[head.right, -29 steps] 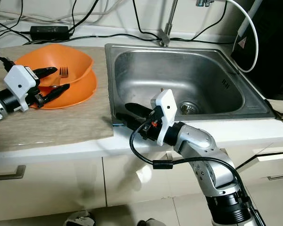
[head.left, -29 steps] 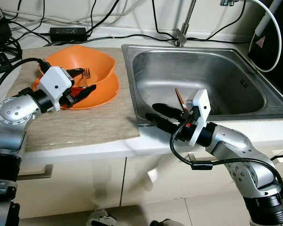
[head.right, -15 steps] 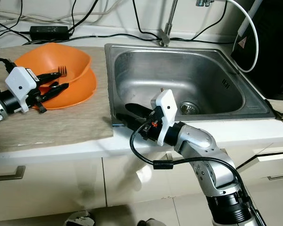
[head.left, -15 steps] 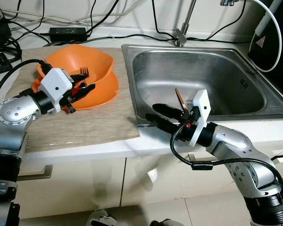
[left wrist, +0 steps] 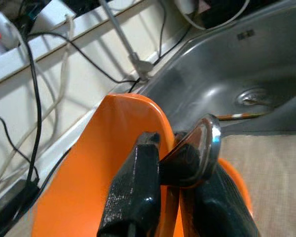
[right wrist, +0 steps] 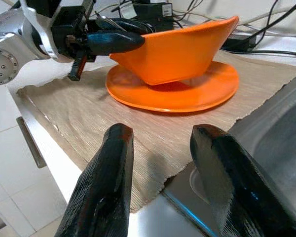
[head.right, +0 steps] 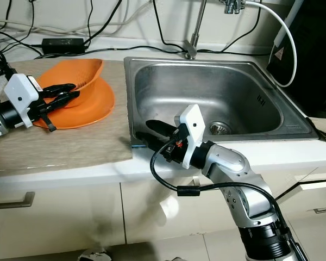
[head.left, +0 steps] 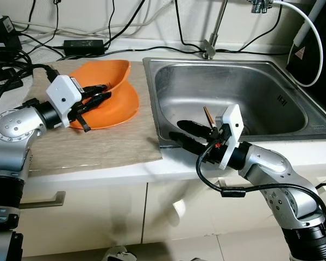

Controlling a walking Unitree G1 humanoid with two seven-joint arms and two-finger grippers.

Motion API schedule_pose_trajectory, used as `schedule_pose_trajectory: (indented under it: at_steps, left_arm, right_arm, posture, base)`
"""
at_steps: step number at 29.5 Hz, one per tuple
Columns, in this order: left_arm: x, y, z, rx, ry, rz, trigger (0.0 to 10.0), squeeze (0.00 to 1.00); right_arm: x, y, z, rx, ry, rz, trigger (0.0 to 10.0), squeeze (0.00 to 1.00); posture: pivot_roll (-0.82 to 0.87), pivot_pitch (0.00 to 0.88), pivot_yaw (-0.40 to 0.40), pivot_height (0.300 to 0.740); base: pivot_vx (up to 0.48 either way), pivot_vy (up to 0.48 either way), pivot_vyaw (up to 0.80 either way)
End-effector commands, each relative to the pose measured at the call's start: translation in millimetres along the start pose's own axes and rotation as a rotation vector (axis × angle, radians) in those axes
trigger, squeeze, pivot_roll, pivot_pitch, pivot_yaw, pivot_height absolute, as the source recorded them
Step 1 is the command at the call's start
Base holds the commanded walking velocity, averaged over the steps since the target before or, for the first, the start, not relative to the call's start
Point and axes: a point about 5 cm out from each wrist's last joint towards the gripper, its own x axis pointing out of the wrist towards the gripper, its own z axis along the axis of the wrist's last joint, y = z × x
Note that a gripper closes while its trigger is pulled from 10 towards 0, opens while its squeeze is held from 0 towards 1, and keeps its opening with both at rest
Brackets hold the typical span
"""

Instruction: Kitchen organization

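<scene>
The left pincer (head.left: 100, 93) is clenched on a shiny metal utensil (left wrist: 200, 150) at the tilted orange plastic bowl (head.left: 106, 76), near the surface's back edge. The right pincer (head.left: 180, 133) hangs released over the steel sink's (head.left: 271, 92) front rim.

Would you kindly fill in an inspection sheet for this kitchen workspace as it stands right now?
Surface: white counter with a beige mat beside a steel sink.
Job's things: orange bowl tilted on an orange plate; a metal utensil at the bowl's rim.
Clutter: a thin stick in the sink.
Grippers: left gripper shut on the utensil; right gripper open over the sink's front edge.
Cables: black cables and a power brick behind the mat.
Surroundings: faucet, white hose, cabinet fronts below.
</scene>
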Motion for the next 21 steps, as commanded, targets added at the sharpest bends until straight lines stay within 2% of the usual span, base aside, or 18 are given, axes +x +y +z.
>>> schedule_pose_trajectory:
  at_steps: [1,2,3,4,5,6,11,12,13,14,18,19,21]
  left_arm:
    - [4.2,-7.5,-3.8,-0.014,0.032,-0.07,0.0,0.0]
    - [5.1,-8.4,-4.3,-0.001,0.039,-0.069,0.0,0.0]
    - [6.5,-8.7,-5.2,0.016,0.048,-0.055,1.8,0.0]
    - [7.4,-8.6,-5.7,0.027,0.054,-0.045,8.6,0.0]
    - [8.5,-8.8,-6.5,0.037,0.061,-0.036,8.6,0.0]
    - [9.8,-7.9,-8.0,0.048,0.071,-0.019,10.0,0.0]
    - [14.8,-6.1,-14.5,0.066,0.125,0.024,10.0,0.0]
    - [15.7,-5.8,-15.3,0.056,0.126,0.035,10.0,0.44]
    - [16.5,-5.7,-15.5,0.046,0.122,0.04,10.0,0.83]
    - [17.4,-5.3,-15.1,0.05,0.119,0.048,10.0,1.0]
    - [19.6,-3.9,-14.9,0.083,0.127,0.069,10.0,1.0]
    - [20.2,-3.4,-15.5,0.097,0.133,0.074,10.0,0.0]
    - [20.3,-2.1,-17.1,0.112,0.143,0.088,10.0,0.0]
  right_arm:
    - [-4.1,-1.2,-0.4,-0.015,0.001,-0.017,10.0,0.0]
    - [-4.4,-1.0,-0.9,-0.014,0.001,-0.019,10.0,0.0]
    - [-4.6,-0.8,-1.6,-0.012,0.001,-0.022,10.0,0.0]
    - [-4.7,-0.6,-1.9,-0.011,0.001,-0.023,10.0,0.0]
    - [-4.9,-0.5,-2.3,-0.01,0.001,-0.025,10.0,0.0]
    - [-5.1,-0.3,-2.6,-0.009,0.001,-0.026,10.0,0.0]
    - [-5.9,0.6,-4.8,-0.008,0.006,-0.031,10.0,0.0]
    - [-6.0,0.7,-5.2,-0.008,0.008,-0.032,10.0,0.0]
    - [-6.1,0.7,-5.5,-0.008,0.009,-0.033,10.0,0.0]
    - [-6.5,0.5,-5.9,-0.008,0.01,-0.034,10.0,0.0]
    - [-7.1,0.1,-7.2,-0.009,0.015,-0.038,10.0,0.0]
    - [-7.4,-0.3,-7.7,-0.01,0.017,-0.04,10.0,0.0]
    - [-7.6,-0.6,-8.7,-0.011,0.021,-0.042,10.0,0.0]
  posture:
    - [0.05,0.015,-0.044,0.74]
    - [0.05,0.017,-0.042,0.74]
    - [0.04,0.019,-0.04,0.74]
    - [0.04,0.02,-0.04,0.74]
    - [0.04,0.02,-0.04,0.74]
    - [0.04,0.022,-0.039,0.74]
    - [0.04,0.024,-0.038,0.74]
    - [0.04,0.023,-0.038,0.74]
    - [0.04,0.023,-0.038,0.74]
    - [0.04,0.024,-0.038,0.74]
    - [0.04,0.023,-0.039,0.74]
    - [0.04,0.023,-0.039,0.74]
    - [0.04,0.023,-0.038,0.74]
  base:
    - [0.0,0.0,0.0]
    - [0.0,0.0,0.0]
    - [0.0,0.0,0.0]
    - [0.0,0.0,0.0]
    - [0.0,0.0,0.0]
    - [0.0,0.0,0.0]
    - [0.0,0.0,0.0]
    - [0.0,0.0,0.0]
    - [0.0,0.0,0.0]
    - [0.0,0.0,0.0]
    - [0.0,0.0,0.0]
    - [0.0,0.0,0.0]
    - [0.0,0.0,0.0]
